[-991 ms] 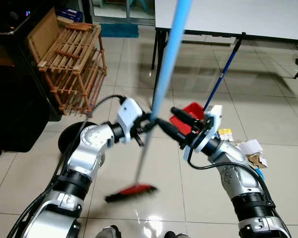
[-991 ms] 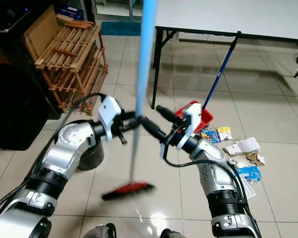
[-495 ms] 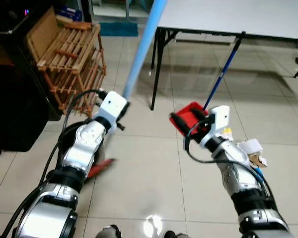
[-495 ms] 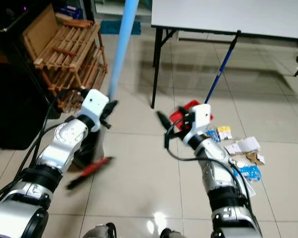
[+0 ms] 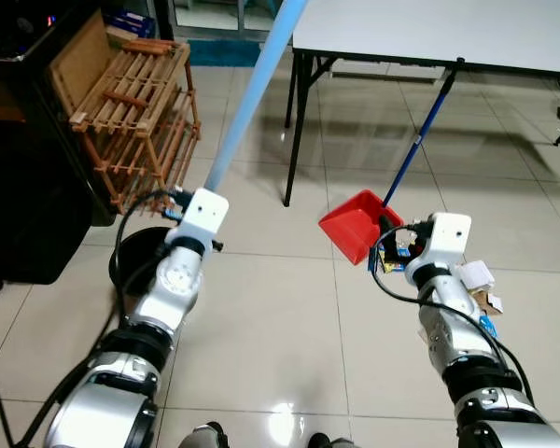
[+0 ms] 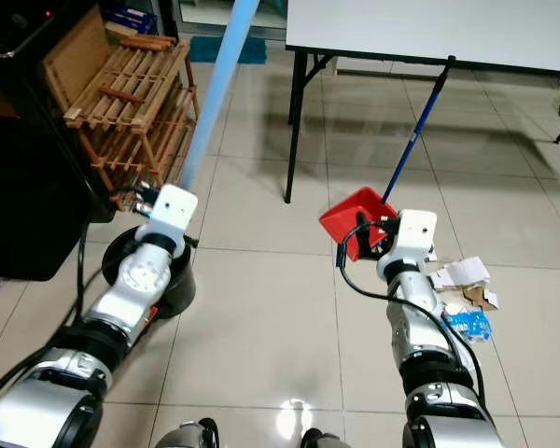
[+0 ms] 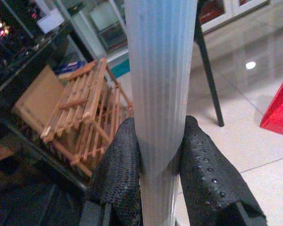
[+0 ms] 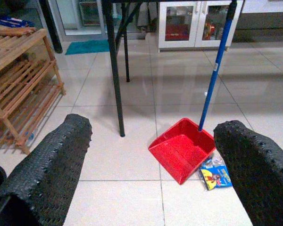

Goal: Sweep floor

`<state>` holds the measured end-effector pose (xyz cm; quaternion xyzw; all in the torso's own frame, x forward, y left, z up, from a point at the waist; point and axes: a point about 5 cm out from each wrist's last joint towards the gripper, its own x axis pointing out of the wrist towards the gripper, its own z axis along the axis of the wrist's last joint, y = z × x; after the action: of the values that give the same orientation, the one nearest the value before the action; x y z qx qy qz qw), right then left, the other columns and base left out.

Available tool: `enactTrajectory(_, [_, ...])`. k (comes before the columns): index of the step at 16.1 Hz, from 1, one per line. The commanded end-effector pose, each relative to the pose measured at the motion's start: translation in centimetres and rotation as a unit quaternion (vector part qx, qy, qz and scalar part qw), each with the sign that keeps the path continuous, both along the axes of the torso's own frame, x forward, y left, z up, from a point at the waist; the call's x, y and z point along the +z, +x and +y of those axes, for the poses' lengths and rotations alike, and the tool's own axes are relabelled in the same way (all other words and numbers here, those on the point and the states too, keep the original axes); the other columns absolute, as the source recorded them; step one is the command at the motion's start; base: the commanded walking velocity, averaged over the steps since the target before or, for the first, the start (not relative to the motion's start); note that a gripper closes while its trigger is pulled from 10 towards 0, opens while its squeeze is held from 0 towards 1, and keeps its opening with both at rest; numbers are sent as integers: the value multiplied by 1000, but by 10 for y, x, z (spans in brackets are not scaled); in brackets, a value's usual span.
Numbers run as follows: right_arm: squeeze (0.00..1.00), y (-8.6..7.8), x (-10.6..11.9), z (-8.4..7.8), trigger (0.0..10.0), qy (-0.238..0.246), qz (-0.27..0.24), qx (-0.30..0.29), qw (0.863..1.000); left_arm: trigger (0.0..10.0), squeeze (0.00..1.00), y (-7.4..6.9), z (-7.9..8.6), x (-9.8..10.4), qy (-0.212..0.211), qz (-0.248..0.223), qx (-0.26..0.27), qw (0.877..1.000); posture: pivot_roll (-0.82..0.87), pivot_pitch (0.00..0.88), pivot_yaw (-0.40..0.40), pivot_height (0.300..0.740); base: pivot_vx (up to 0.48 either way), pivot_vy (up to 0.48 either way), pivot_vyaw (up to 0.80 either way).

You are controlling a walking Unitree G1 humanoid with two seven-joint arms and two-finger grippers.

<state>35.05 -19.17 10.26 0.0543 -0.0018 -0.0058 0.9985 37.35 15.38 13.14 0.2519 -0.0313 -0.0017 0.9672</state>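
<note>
At left of frame the left gripper [image 7: 161,165] clamps the pale blue broom handle [image 5: 252,98], which slants toward top centre. Right of centre, the right gripper [image 8: 151,160] gapes before the red dustpan [image 5: 355,224]; litter [image 6: 462,280] lies lower right. One-handed, the long handle could twist, missing the litter.

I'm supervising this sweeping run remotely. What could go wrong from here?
The left gripper alone clamps the long broom handle, so it might twist or slip in the jaws. The open right gripper is in the air, well short of the red dustpan, but could still knock it or scatter the litter.
</note>
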Motion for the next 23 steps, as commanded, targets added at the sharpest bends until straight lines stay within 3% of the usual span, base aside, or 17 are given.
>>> enactTrajectory(1, [0, -3, -6, -2, 10000, -2, 6, -9, 1000, 10000, 0, 1, -6, 6, 4, -28, 3, 1000, 50, 195, -47, 740, 0, 0, 0])
enactTrajectory(3, [0, -3, -9, 2, 10000, -2, 8, -17, 1000, 10000, 0, 0, -17, -1, 3, -21, 3, 1000, 44, 190, -47, 740, 0, 0, 0])
enactTrajectory(5, [0, -5, -18, 8, 10000, -2, 22, -27, 999, 10000, 0, -5, -35, -17, -51, 13, -20, 998, 39, 175, -44, 740, 0, 0, 0])
enactTrajectory(10, [0, -11, -29, 13, 10000, -2, 34, -20, 999, 10000, 0, -14, -44, -32, -50, 23, -35, 998, 27, 154, -42, 740, 0, 0, 0])
enactTrajectory(17, [0, -8, -25, 18, 10000, 5, 20, -4, 1000, 10000, 0, -8, -38, -20, -65, -2, -22, 998, 33, 126, -51, 740, 0, 0, 0])
enactTrajectory(23, [0, 4, 4, 16, 10000, 20, -50, -2, 999, 10000, 0, 1, -32, 15, -133, -81, -39, 987, 46, 149, -47, 740, 0, 0, 0])
